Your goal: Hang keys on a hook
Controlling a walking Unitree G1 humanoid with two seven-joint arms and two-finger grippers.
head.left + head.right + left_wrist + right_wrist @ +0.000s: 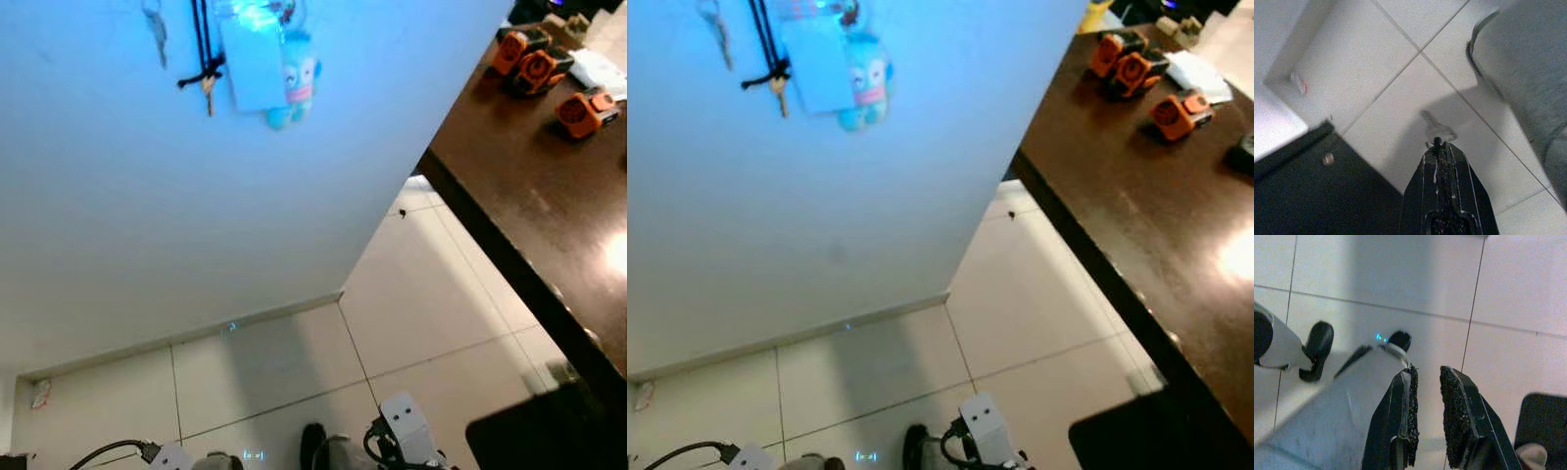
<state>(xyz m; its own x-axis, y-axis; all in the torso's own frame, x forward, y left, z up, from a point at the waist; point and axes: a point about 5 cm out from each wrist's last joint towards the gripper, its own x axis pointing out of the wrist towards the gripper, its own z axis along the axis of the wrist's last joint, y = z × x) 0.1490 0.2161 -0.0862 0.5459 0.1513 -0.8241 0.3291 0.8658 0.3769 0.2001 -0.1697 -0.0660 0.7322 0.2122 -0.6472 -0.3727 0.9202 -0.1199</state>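
A small silver key [1437,130] is pinched in the left gripper [1438,143], hanging low over floor tiles [1376,68]; right gripper [1426,382] hangs spread.

A long dark brown table [549,196] runs along the right side of the room, its near edge cutting diagonally across the pale tiled floor [411,304]. Toward the far end of the tabletop sit three orange and black gadgets [537,69], two close together and the third [586,111] a little apart, nearer the middle. Just beyond them lies a white folded paper [600,69] at the far edge. A bright glare marks the tabletop lower down. The white wall [196,215] meets the floor at a pale skirting board [196,338], and a small scrap [41,394] lies in the floor corner.
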